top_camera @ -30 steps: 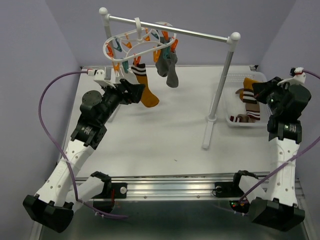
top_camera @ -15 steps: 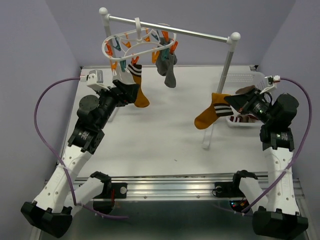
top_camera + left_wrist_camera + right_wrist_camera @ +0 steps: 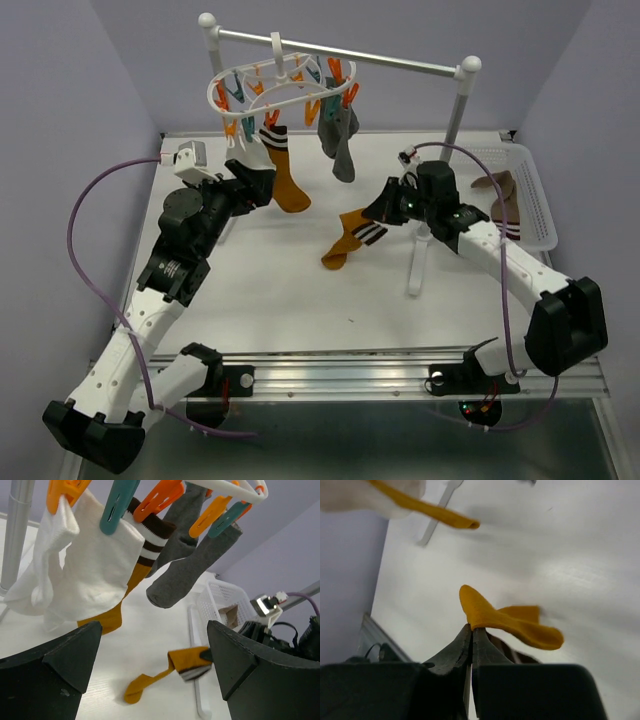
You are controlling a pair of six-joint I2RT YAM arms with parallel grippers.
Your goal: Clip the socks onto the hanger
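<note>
The right gripper was clamped on the plain part of a mustard sock, its fingers pressed flat together with the fabric pinched at their tips. That held sock hung over the middle of the table, just left of the right post of the rail. Its toe drooped low, and whether it touched the surface could not be told. The hanger hung by its hook from the left part of the rail, its clips dangling below the rings. A second mustard sock with brown stripes was clipped there, with two grey socks to its right and a white sock to its left. The left gripper sat just beside this hung mustard sock, below the hanger. Its fingers stood wide apart with nothing between them, and the wrist view looked up at the clipped socks. At the table's right edge the white basket held more socks, well apart from both grippers.
</note>
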